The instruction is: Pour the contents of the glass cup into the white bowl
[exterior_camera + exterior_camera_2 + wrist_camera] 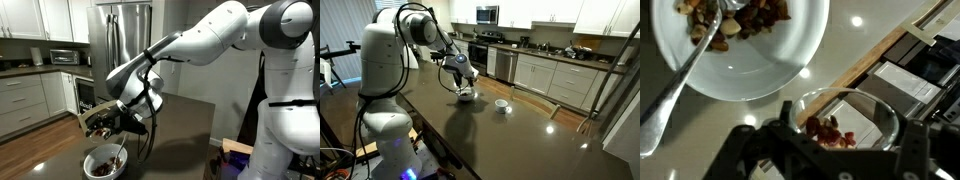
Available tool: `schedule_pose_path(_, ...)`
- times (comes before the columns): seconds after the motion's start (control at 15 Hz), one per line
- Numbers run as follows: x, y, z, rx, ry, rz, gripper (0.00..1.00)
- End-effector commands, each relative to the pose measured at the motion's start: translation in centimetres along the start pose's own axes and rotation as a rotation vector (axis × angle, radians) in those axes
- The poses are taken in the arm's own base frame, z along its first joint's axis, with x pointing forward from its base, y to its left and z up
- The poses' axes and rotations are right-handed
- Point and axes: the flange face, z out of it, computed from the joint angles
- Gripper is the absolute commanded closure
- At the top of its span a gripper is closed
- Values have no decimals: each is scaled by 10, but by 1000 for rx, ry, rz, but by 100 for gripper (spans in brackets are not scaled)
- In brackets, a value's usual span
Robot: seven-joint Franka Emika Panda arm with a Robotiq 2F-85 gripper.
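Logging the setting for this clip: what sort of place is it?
Most likely a home kitchen. An exterior view shows a tall stainless fridge and a microwave, and white cabinets line the far wall in both exterior views.

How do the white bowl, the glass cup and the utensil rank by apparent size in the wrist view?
1. white bowl, largest, though cropped by the frame.
2. glass cup, next; it sits nearest the camera, so it looks bigger than it is.
3. utensil, a thin handle.
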Motion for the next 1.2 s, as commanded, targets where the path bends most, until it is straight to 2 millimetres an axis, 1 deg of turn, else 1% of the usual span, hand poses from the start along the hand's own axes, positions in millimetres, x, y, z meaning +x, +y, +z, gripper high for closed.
schedule_pose_path(0.0,4,-5,-3,-13,60,-30,41)
schedule_pose_path(0.2,7,-21,-12,-52,181,-123,41)
schedule_pose_path(0.4,10,-49,-26,-55,296,-178,41)
schedule_pose_path(0.53,4,-60,-28,-31,314,-209,41)
schedule_pose_path(0.6,1,-61,-26,-23,301,-209,41)
schedule_pose_path(0.8,-15,-51,-18,-26,208,-176,41)
schedule_pose_path(0.93,-17,-36,-10,-48,149,-142,41)
schedule_pose_path(1.13,-13,-15,-2,-86,101,-105,41)
